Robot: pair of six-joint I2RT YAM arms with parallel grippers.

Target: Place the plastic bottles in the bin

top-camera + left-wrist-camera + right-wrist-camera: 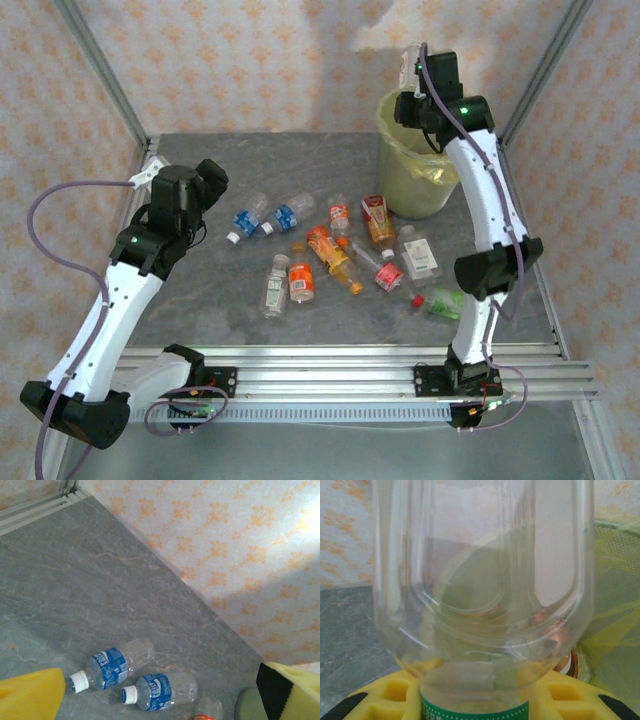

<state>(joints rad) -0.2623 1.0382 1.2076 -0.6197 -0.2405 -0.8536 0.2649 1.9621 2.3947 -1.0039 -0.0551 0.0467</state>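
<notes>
Within right tool (472, 694), seemingly, green-banded clear bottle (480, 580)

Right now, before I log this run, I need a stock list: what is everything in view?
bottles on table: ten, mostly clear, with blue, orange, red, white or green labels, lying scattered mid-table
held bottle: one, clear with a green label, in the right hand
bin: one, pale yellow-green, bag-lined, far right of the table
table: one, grey
walls: pale with an orange pattern, around the table
left hand: open, yellow pads, left of the blue-label bottles
right hand: shut on the held bottle, at the bin's rim
</notes>
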